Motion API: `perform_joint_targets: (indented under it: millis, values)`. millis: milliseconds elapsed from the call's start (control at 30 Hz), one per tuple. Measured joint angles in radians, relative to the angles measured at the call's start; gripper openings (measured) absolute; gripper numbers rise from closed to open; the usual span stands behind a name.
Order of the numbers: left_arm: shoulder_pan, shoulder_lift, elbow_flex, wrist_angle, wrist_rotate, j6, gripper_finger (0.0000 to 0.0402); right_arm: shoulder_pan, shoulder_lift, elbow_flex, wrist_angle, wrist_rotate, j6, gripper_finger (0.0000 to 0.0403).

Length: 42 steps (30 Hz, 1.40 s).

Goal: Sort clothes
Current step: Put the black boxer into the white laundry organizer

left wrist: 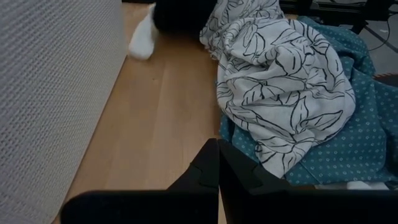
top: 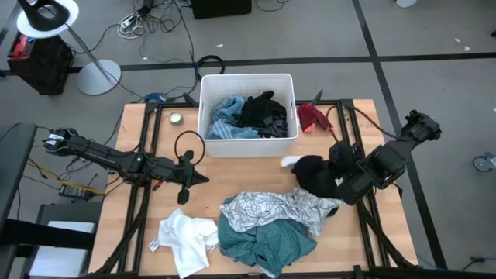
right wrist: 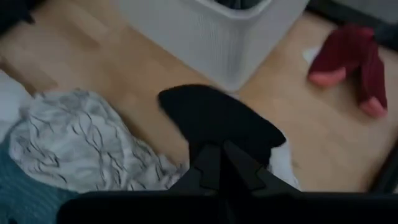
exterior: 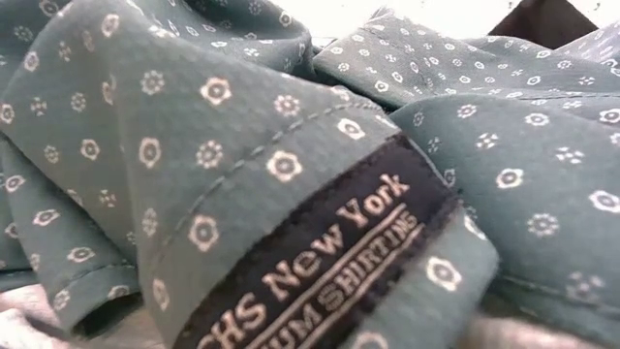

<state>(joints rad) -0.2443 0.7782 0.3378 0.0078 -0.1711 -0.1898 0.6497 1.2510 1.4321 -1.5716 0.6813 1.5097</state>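
Right pincer (right wrist: 222, 163) pinches black garment (right wrist: 214, 118), lifted well above the desk (right wrist: 106, 62). Leaf-print cloth (right wrist: 81, 146) lies beside it. Left pincer (top: 186, 182) pressed together, idle, well apart.

table (top: 248, 172): pale wood top, bare strip down its middle
white bin (top: 248, 146): stands on the table at the far middle edge; landmark for the rest
small round tin (top: 176, 118): on the table just left of the bin
red garment (top: 312, 117): on the table just right of the bin, beside its far corner
black garment (top: 316, 175): near the bin's front right corner
white sock (top: 289, 161): just in front of the bin, touching the black garment
leaf-print garment (top: 275, 208): well in front of the bin, lying over the teal one
teal garment (top: 267, 240): in front of the bin, at the table's near edge
plain white garment (top: 184, 239): in front of the bin, to its left, beside the teal garment
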Motion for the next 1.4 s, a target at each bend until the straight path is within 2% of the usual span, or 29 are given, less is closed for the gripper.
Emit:
perform_joint_targets:
  millis: [400,633,833,1133,1400]
  values:
    - [0.0,0.0,0.0,0.001,0.0,0.002,0.0004,-0.098,0.0,0.126,0.006,0.05,-0.195,0.0001]
    - [0.0,0.0,0.0,0.0,0.0,0.003,0.0004,-0.137,0.0,0.197,0.105,0.121,-0.359,0.0001]
    - [0.0,0.0,0.0,0.001,0.0,0.003,0.0004,-0.195,0.0,0.249,0.297,0.13,-0.584,0.0002]
    - [0.0,0.0,0.0,0.001,0.0,0.003,0.0004,-0.31,0.001,0.271,0.701,0.119,-0.971,0.0001]
    - [0.0,0.0,0.0,0.002,0.0,0.003,0.0004,-0.462,0.008,0.271,1.021,0.052,-1.183,0.0002]
